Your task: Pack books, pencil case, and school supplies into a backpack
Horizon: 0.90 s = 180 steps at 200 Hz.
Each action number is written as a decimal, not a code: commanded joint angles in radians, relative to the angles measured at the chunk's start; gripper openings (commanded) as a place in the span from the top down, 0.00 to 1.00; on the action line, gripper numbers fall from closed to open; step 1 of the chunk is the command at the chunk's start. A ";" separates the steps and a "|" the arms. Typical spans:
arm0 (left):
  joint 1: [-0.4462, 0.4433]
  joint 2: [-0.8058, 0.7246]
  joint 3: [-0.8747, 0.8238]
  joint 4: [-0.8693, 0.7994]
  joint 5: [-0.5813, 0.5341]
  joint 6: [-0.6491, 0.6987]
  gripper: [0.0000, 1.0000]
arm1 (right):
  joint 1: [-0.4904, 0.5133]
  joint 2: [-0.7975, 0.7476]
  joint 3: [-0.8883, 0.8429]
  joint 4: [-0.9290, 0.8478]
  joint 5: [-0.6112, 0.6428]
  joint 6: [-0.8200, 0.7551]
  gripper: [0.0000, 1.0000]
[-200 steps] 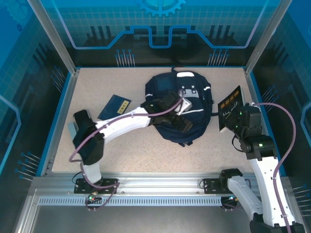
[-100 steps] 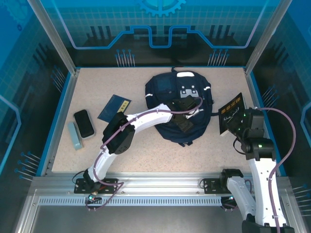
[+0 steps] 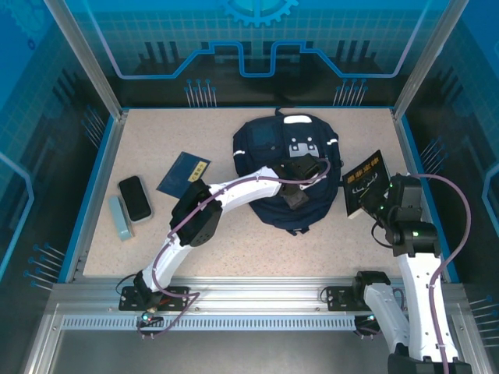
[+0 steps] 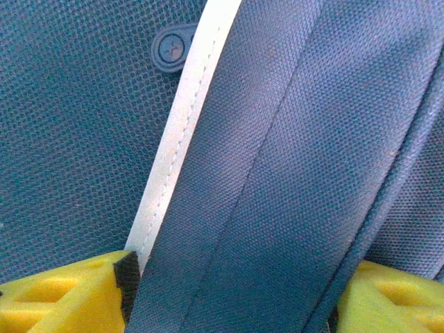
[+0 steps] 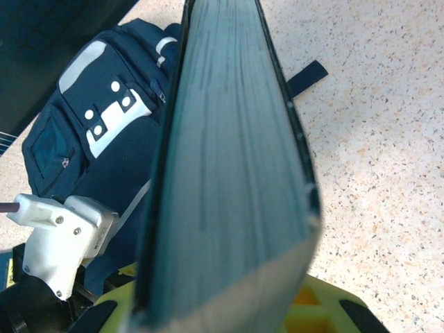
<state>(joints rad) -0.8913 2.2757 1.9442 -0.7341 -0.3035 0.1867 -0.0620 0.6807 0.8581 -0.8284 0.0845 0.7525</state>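
One black book (image 3: pixel 365 183) is clamped by the right hand (image 3: pixel 380 199), right of centre, long axis slanted toward upper right. A backpack (image 3: pixel 261 144) fold is straddled by the wide-set left hand (image 4: pixel 236 298); whether it is gripped cannot be told.

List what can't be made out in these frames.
- Backpack opening: top view, the left arm lies across it; open or zipped, cannot tell.
- Left gripper: left wrist view, fingers cut off by the bottom edge; a fabric fold sits between them, pinched or not is unclear.
- Black book title: too small in the top view; edge-on in the right wrist view.
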 commanded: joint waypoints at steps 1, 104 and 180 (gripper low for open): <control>0.005 0.028 0.036 -0.025 -0.059 0.030 0.29 | -0.016 -0.013 0.002 0.072 -0.024 0.011 0.98; -0.006 -0.167 -0.032 0.146 -0.198 0.028 0.87 | -0.017 -0.050 0.053 0.002 -0.027 -0.005 0.97; -0.005 -0.366 -0.137 0.462 -0.300 -0.066 0.94 | -0.018 -0.075 0.120 -0.069 -0.174 -0.026 0.97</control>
<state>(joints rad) -0.8909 1.9999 1.8050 -0.4610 -0.5541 0.1902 -0.0666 0.6224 0.9352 -0.9199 0.0357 0.7464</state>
